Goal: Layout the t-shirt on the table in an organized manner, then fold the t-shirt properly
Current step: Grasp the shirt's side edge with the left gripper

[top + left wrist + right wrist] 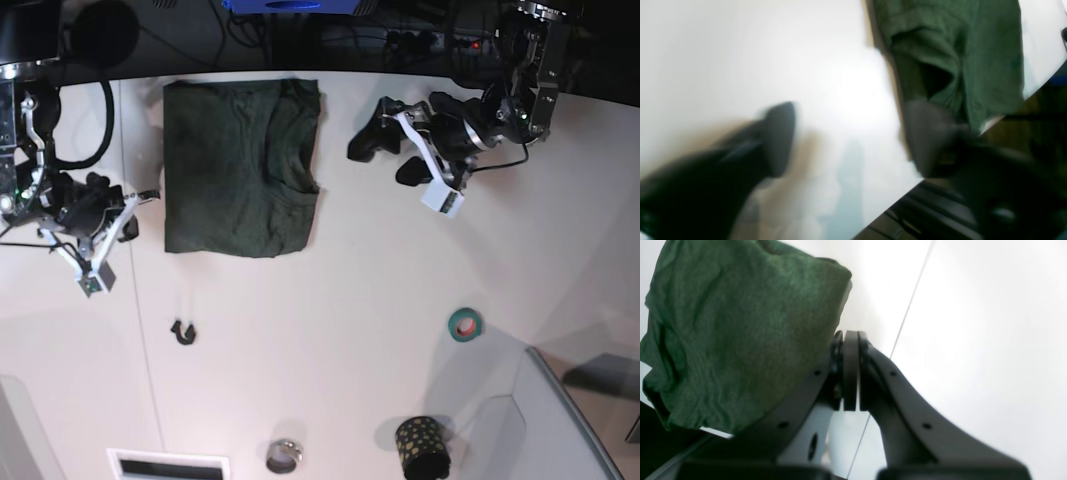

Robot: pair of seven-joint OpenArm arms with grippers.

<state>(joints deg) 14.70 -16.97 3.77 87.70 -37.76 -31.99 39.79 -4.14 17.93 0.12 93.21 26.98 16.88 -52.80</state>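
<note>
The dark green t-shirt lies flat on the white table as a folded rectangle near the far edge, its collar on the right side. My left gripper hovers just right of the shirt, open, with nothing between its fingers. In the left wrist view the blurred left gripper is spread wide over bare table, beside the t-shirt. My right gripper sits left of the shirt's near corner. In the right wrist view the right gripper is shut on nothing, next to the t-shirt.
A green tape roll, a black dotted cup, a small black clip and a metal ring lie on the near half. A grey bin corner stands at the near right. A thin seam crosses the table.
</note>
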